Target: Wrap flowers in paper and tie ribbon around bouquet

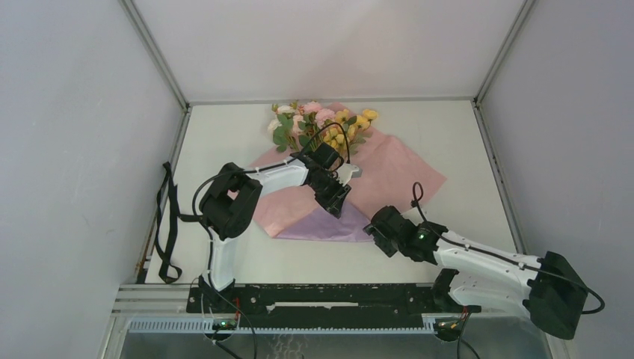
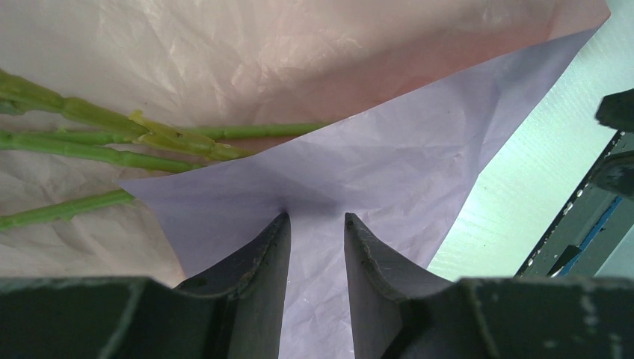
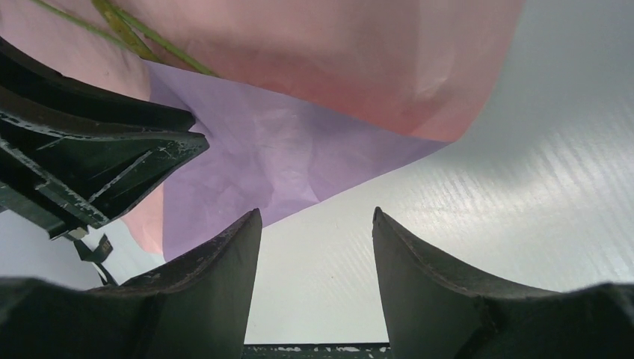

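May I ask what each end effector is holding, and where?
Nothing: the left end effector is open over the paper, at its lilac flap; the right end effector open above the table.

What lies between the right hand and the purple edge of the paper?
Only bare white table; the right wrist view shows it from the right hand to the paper.

Soft, even white light, top view fairly sharp, faint shadows beneath arms (image 1: 277, 176), left wrist view green-tinted at table (image 2: 516, 217), near fingers (image 3: 209, 284) dark and slightly blurred.
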Robot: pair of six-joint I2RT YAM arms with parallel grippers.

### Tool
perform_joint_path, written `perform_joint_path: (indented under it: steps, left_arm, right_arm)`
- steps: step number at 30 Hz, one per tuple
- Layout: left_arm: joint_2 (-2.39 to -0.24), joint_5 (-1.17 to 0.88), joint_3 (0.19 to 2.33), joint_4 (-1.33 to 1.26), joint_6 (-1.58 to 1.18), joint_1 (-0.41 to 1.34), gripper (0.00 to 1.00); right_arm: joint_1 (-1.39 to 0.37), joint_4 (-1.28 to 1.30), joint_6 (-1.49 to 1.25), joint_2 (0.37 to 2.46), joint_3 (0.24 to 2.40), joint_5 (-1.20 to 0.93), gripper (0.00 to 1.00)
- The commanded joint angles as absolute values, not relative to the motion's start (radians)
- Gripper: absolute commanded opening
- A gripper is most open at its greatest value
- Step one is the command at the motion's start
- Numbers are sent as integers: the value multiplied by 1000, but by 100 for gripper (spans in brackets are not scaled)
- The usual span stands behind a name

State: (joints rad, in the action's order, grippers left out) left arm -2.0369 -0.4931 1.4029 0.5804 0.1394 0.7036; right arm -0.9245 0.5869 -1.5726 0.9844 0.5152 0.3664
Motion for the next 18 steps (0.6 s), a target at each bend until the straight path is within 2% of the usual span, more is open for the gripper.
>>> perform_joint_path:
  steps: [1, 8, 15, 18]
  left_arm:
    - [-2052, -440, 1396, 559, 159, 698, 39]
    - [-2051, -442, 1393, 559, 161, 697, 39]
    - [-2041, -445, 1393, 571, 172, 697, 39]
    - [-2039, -447, 1396, 575, 176, 697, 39]
  right_arm:
    - [-932, 507, -1626, 1046, 515, 339, 65]
    - [-920, 572, -1728, 1145, 515, 328, 66]
    - [-850, 551, -1663, 1219, 515, 350, 68]
    - [-833, 557, -1631, 1238, 515, 370, 62]
